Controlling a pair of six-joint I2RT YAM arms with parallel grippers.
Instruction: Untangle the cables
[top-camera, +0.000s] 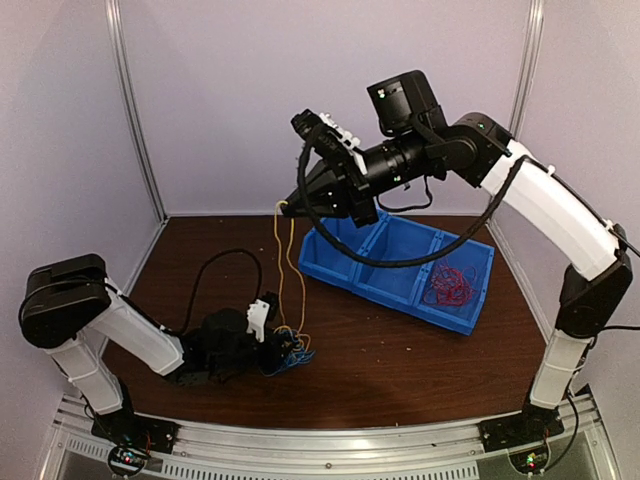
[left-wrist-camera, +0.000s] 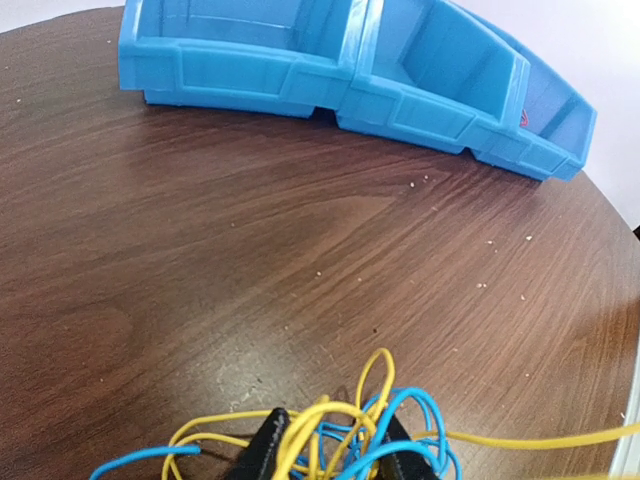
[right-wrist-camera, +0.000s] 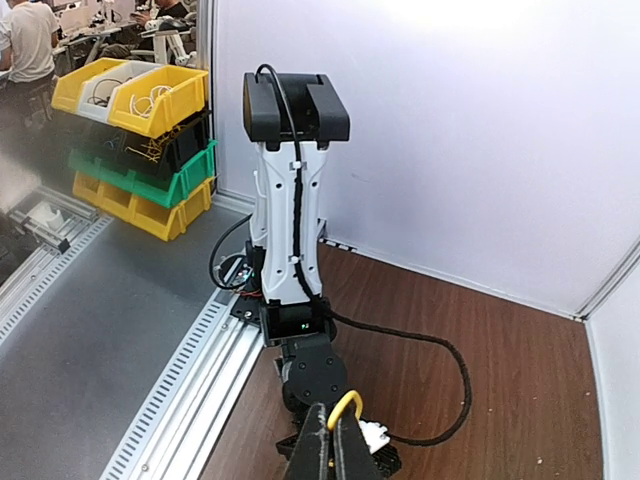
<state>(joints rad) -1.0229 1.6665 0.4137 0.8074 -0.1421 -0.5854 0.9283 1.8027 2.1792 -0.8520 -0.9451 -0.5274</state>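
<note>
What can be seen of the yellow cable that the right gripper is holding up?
The yellow cable is a thin, flexible, plastic-looking wire. A small loop of it is pinched in the shut right gripper, high above the table. Two strands hang from there down to the brown table, where the cable lies in loops tangled with a blue cable, between the fingers of the left gripper.
</note>
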